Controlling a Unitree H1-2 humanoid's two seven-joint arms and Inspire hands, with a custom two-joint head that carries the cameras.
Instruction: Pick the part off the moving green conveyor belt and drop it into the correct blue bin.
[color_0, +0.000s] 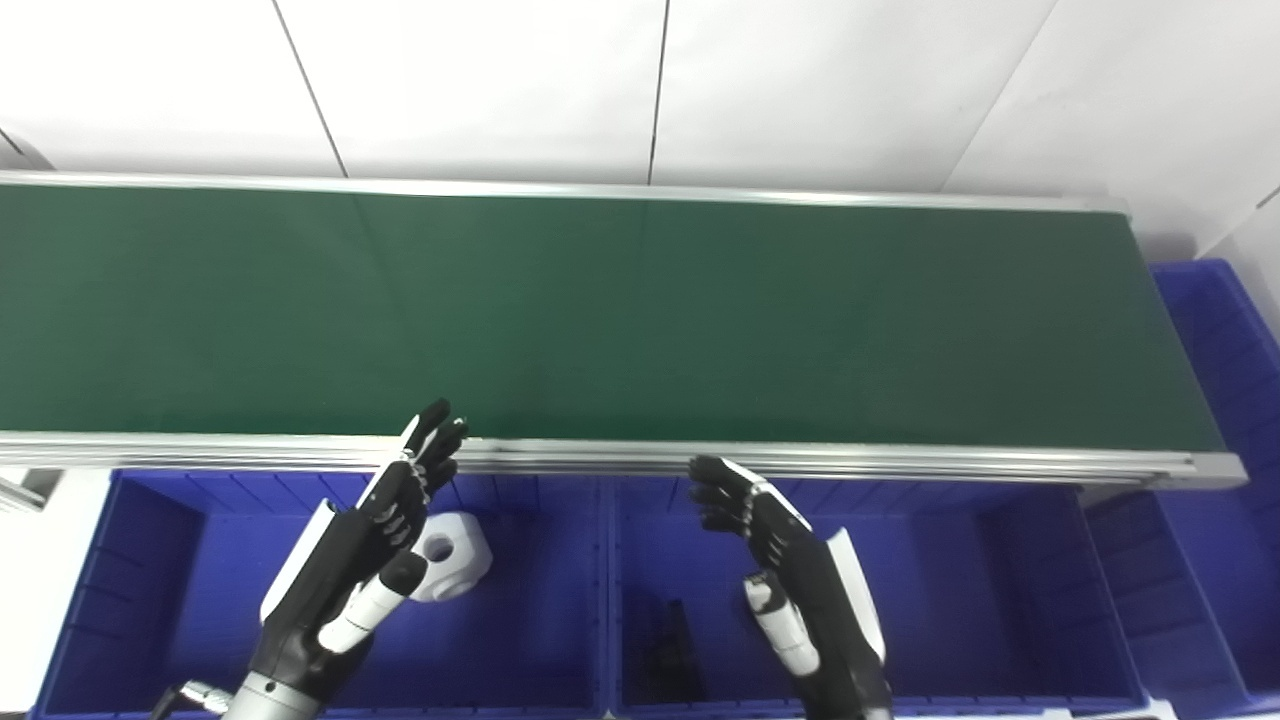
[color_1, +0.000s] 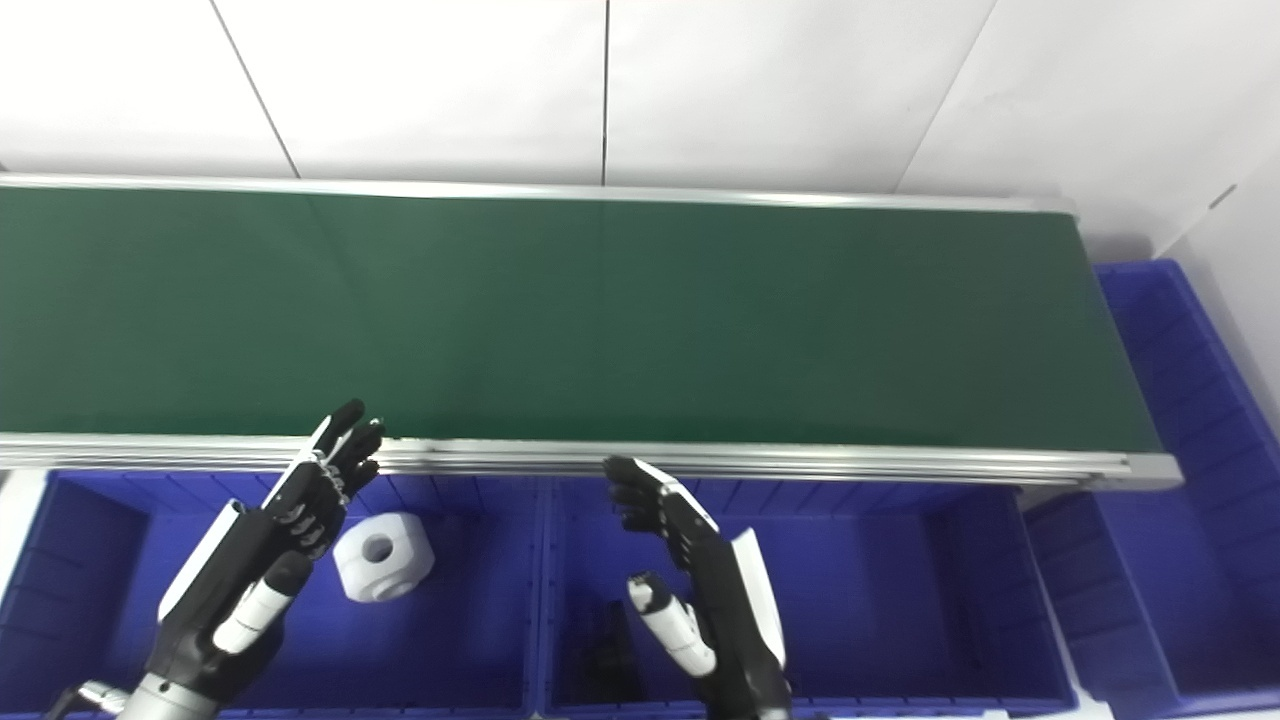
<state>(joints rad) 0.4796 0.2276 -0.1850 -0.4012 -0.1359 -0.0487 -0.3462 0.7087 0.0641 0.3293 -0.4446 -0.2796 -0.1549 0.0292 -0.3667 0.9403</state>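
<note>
No brand, label or writing can be read on anything here. Going from left to right, the left blue bin (color_1: 90, 560) stands under the near rail of the green conveyor belt (color_1: 600, 320), and a white part (color_1: 383, 556) with a round hole lies inside it, on the bin floor. The left hand (color_1: 290, 520) is raised above this bin, just beside the white part, with its fingers spread and holding nothing. The middle blue bin (color_1: 880, 590) comes next, and a dark object (color_1: 612, 640) lies on its floor, too unclear to name. The right hand (color_1: 690, 560) hovers over this bin, also spread and empty. Another blue bin (color_1: 1180, 400) stands at the belt's right end. The belt surface carries no part.
</note>
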